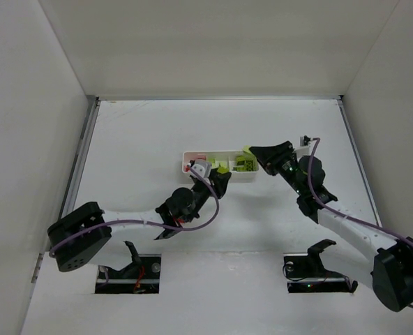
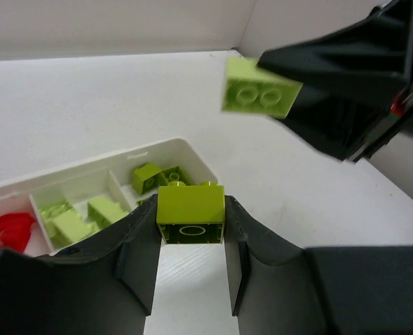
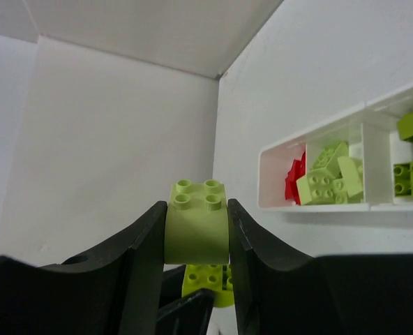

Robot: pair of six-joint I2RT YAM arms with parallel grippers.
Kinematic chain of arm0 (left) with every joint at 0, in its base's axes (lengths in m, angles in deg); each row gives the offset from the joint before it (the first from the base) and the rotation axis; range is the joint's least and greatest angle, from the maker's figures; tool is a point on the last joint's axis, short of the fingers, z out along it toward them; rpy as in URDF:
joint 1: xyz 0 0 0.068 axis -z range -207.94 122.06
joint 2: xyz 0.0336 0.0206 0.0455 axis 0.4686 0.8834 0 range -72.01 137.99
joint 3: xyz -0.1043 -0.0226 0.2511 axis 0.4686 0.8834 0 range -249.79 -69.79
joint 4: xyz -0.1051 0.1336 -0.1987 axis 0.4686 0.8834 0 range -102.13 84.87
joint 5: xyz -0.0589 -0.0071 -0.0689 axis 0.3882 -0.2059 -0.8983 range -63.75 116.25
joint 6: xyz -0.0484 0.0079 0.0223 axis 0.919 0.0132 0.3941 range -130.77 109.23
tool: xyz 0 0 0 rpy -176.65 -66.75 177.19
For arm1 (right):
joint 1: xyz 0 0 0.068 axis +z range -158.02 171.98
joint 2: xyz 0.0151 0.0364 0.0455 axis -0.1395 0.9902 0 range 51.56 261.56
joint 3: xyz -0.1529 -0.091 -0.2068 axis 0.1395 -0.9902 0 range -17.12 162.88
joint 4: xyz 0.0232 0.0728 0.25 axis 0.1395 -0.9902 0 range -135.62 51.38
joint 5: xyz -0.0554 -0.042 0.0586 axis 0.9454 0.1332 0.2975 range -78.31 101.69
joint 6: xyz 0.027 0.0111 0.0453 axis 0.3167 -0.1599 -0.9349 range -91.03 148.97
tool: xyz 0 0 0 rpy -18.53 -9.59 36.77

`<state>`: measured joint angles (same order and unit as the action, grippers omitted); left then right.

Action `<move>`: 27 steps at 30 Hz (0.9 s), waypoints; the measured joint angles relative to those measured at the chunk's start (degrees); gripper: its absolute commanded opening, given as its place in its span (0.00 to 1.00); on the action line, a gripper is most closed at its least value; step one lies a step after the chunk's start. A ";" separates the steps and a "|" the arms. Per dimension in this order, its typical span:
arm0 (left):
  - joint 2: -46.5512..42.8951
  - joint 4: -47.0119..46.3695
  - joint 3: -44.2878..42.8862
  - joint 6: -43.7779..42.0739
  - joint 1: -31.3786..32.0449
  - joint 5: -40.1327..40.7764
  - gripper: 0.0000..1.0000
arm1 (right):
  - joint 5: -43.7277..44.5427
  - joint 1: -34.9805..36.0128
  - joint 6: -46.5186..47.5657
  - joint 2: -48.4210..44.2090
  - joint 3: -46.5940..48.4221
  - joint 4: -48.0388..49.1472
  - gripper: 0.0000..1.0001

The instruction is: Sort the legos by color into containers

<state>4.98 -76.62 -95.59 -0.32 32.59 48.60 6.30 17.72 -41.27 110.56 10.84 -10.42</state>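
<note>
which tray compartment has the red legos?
The left end compartment in the top view: it alone holds red legos; the other two hold only yellow-green or green legos.

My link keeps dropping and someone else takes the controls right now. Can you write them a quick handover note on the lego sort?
Grippers: the left gripper is shut on a green lego brick, near the white tray. The right gripper is shut on a yellow-green brick, in the air by the tray's green end.
Tray: red bricks lie in one end compartment, yellow-green bricks in the middle, more green bricks in the other end.
Done: those bricks are in, colours apart.
Left: release the right gripper's brick in with the yellow-green ones, the left gripper's in with the green ones.
</note>
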 measured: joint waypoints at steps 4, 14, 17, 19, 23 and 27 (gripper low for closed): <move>-6.27 2.54 5.62 1.97 -1.11 0.79 0.18 | 1.16 -0.87 2.16 0.90 0.00 -0.35 0.32; -19.96 7.93 11.17 6.91 -3.08 2.69 0.19 | 4.68 5.27 9.90 21.09 8.59 -5.95 0.33; -21.90 8.76 12.04 7.78 -3.48 2.99 0.20 | 5.35 6.60 11.58 26.60 14.10 -6.88 0.34; -22.80 9.22 12.74 8.37 -3.74 3.15 0.20 | 6.08 7.23 12.24 29.57 17.20 -7.26 0.36; -23.63 10.40 13.60 9.35 -4.20 3.21 0.20 | 7.72 8.11 12.87 34.62 21.51 -7.58 0.41; -23.63 10.97 13.84 10.01 -4.44 3.19 0.20 | 8.41 8.46 13.11 39.01 24.68 -8.68 0.47</move>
<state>-18.65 -65.65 -81.75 9.70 28.15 51.79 14.71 26.17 -28.16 149.58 35.52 -19.09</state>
